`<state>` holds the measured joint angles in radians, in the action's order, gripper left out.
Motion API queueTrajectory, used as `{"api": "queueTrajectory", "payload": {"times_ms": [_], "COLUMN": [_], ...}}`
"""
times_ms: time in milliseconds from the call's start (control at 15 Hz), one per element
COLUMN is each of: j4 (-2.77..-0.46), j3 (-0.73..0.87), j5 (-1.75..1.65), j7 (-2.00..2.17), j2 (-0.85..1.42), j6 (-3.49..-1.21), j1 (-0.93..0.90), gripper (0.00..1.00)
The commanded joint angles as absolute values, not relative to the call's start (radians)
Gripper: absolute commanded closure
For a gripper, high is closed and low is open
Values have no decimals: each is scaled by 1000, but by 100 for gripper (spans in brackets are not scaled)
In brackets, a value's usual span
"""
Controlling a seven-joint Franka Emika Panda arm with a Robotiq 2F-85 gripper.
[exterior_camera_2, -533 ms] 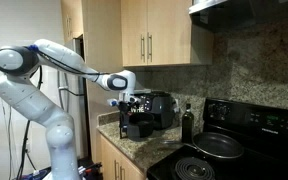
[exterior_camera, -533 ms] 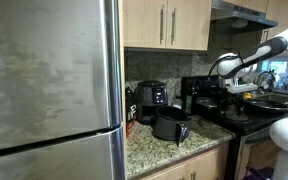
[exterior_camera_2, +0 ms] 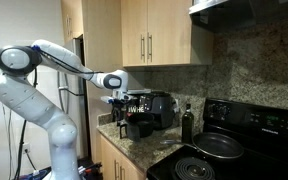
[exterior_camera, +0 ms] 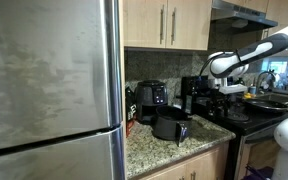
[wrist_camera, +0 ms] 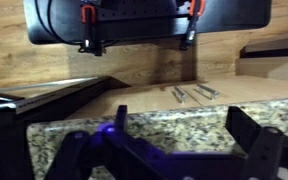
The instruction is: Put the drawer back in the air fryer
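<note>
The drawer [exterior_camera: 171, 127], a squat black tub with a front handle, sits on the granite counter in front of the air fryer [exterior_camera: 151, 96]. Both also show in an exterior view, the drawer [exterior_camera_2: 136, 127] nearer the counter edge and the air fryer [exterior_camera_2: 160, 107] behind it against the wall. My gripper [exterior_camera_2: 115, 99] hangs above and beside the drawer, not touching it. It shows small in an exterior view [exterior_camera: 212, 72]. In the wrist view my gripper [wrist_camera: 184, 135] is open and empty, with bare granite between the fingers. The drawer and the air fryer do not show clearly there.
The stove's dark back panel stands along the wall from the air fryer. A dark bottle [exterior_camera_2: 187, 122] stands by the black stove [exterior_camera_2: 234, 150], which carries pans. A steel fridge [exterior_camera: 49, 90] bounds the counter's far end. Wooden cabinets [exterior_camera_2: 154, 40] hang overhead.
The gripper has moved a little sideways, away from the stove and toward the counter's edge over the drawer. The drawer and the air fryer have not moved.
</note>
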<state>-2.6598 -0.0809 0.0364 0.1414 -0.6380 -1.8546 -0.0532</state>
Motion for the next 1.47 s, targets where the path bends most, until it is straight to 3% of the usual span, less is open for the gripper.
{"api": "queueTrajectory", "payload": {"times_ms": [0, 67, 333, 733, 800, 1133, 1400], "j4": [-2715, -2662, -2677, -2881, -2798, -2806, -2801], "j3": [-83, -106, -126, -96, -97, -105, -120], "j5": [180, 128, 125, 368, 381, 340, 389], "j7": [80, 128, 151, 137, 146, 145, 114], "j2": [-797, -688, -688, -717, -640, -680, -616], "j6": [-1854, -1851, -1870, -2165, -2177, -2124, -2224], "j1": [-160, -120, -122, -173, -168, -158, -201], "gripper": [0, 0, 0, 0, 0, 0, 0]}}
